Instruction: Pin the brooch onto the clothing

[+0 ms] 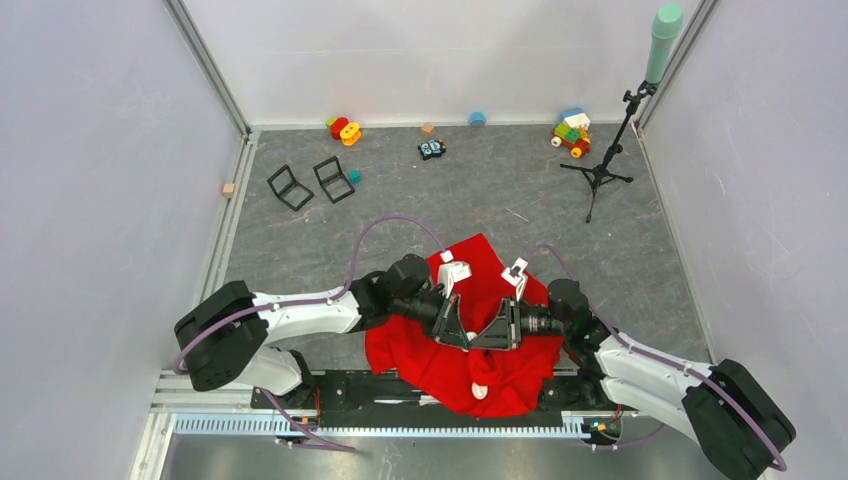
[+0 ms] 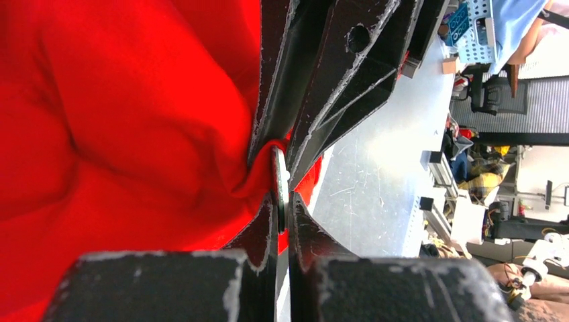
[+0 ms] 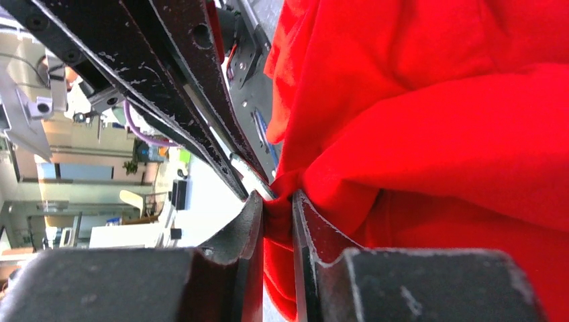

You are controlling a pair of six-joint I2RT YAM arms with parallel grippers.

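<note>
Slippage may follow if either arm tugs: the left hand clenches the brooch against a shirt fold pinched by the right hand, at the near edge of the desk.

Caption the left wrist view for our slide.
Left gripper shut on a thin silvery brooch, edge-on against bunched red clothing.

Only the thin edge of the brooch shows, its face hidden between the left tool and bunched clothing.
</note>
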